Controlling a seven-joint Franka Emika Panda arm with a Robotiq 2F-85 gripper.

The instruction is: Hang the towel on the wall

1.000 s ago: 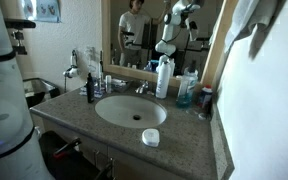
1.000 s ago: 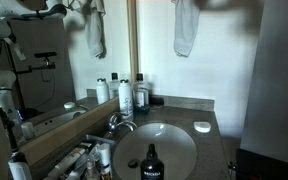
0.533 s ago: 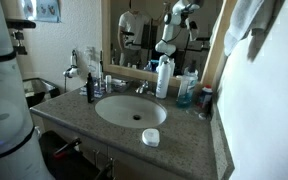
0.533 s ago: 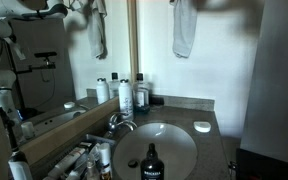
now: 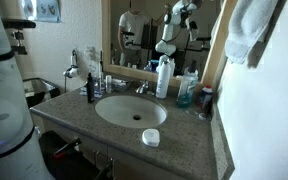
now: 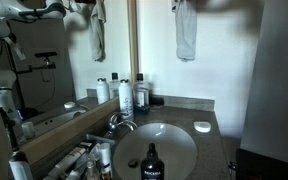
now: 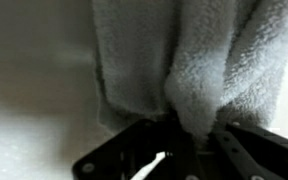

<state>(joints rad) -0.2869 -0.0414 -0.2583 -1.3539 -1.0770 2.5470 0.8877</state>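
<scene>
My hand (image 7: 196,140) stays pinched on the towel (image 6: 185,30); it has dropped slightly against the wall (image 6: 234,70); hanging looks nearly done.

towel drop: towel (image 5: 250,32) hanging lower than a second ago, bottom edge further down the wall (image 5: 269,120) in an exterior view.
towel shape: bulkier and more rumpled, with a wide folded bottom where it tapered to a narrow tip before.
towel hem: in an exterior view (image 6: 186,35), down slightly over the last second, with a marginal sideways shift half a second back and a return since.
mirror (image 6: 44,60): reflected towel copy down by the same small amount.
reflected figure (image 5: 131,28): upright near the top of the glass a second ago, still upright now; detail too small to read.
</scene>
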